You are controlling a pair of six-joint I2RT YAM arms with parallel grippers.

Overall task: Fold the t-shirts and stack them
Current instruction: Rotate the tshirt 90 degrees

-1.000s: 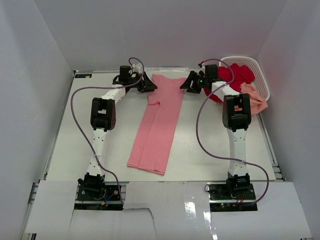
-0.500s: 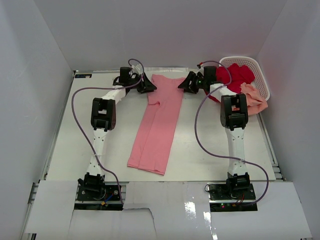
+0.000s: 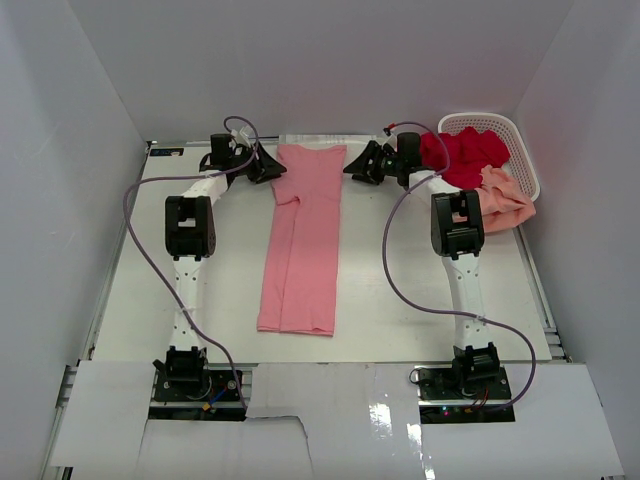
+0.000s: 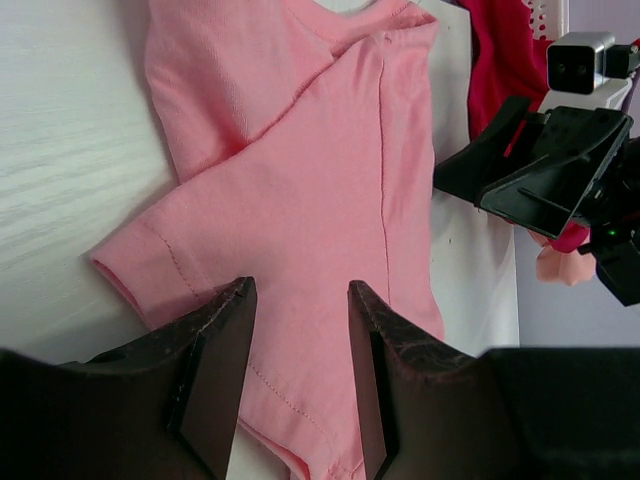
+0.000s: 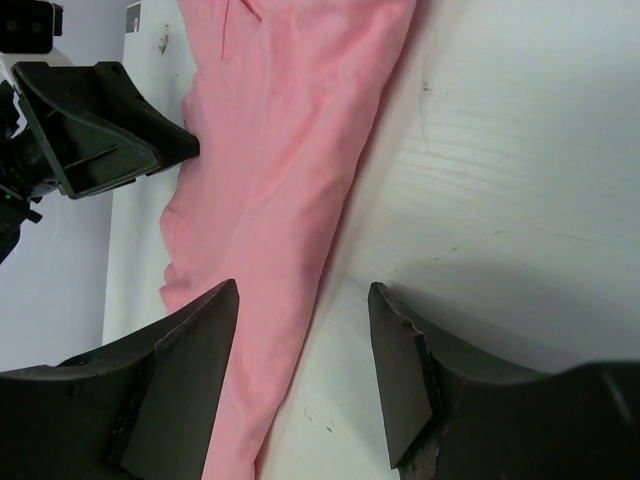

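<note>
Three t-shirts, two hands, far end of desk

One pink t-shirt [image 3: 300,240], soft plain cotton, folded lengthwise into a long narrow strip, lies flat on the white wood-grain desk [image 3: 400,280], collar at the far end. Left hand [image 3: 272,169] at its far left corner by the sleeve, dark fingers [image 4: 215,370] parted over the cloth. Right hand [image 3: 354,168] just beside the far right edge, partly open, empty. Red t-shirt [image 3: 462,155] crumpled in the perforated basket [image 3: 523,150]; peach t-shirt [image 3: 505,198] at its near side
</note>
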